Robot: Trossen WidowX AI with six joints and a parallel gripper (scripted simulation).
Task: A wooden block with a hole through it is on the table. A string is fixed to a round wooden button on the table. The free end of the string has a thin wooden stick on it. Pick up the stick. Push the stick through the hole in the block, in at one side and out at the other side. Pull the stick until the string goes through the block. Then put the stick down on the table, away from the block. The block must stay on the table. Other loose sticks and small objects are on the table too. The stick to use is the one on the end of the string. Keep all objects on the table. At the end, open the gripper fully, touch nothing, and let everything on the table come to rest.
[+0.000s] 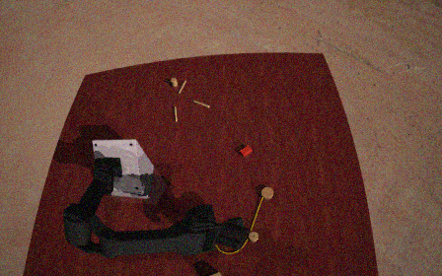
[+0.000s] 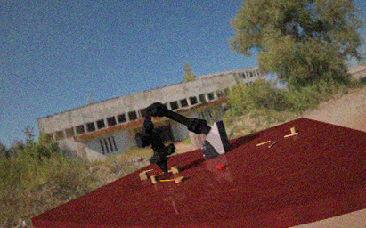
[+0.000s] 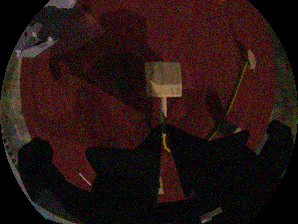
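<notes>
My gripper (image 2: 165, 171) (image 3: 162, 128) is low over the table and shut on the thin wooden stick (image 3: 164, 107), whose far end reaches the near side of the wooden block (image 2: 174, 169) (image 3: 164, 75). The tip is hidden at the block; how deep it sits in the hole cannot be told. In the top view the hand covers block and stick. The yellow string (image 1: 257, 213) (image 3: 237, 92) runs from the round button (image 1: 267, 192) (image 2: 179, 179) (image 3: 251, 59), past a second round piece (image 1: 254, 237) (image 2: 154, 179), and curves back to the fingers.
A red block (image 1: 246, 150) (image 2: 220, 166) lies beyond the button. Loose sticks (image 1: 183, 87) (image 1: 201, 103) (image 1: 176, 114) and a small wooden piece (image 1: 174, 82) lie at the far side. Another wooden piece (image 2: 143, 175) is near the hand. The arm stands at a white mount (image 1: 118, 148) (image 2: 214, 141).
</notes>
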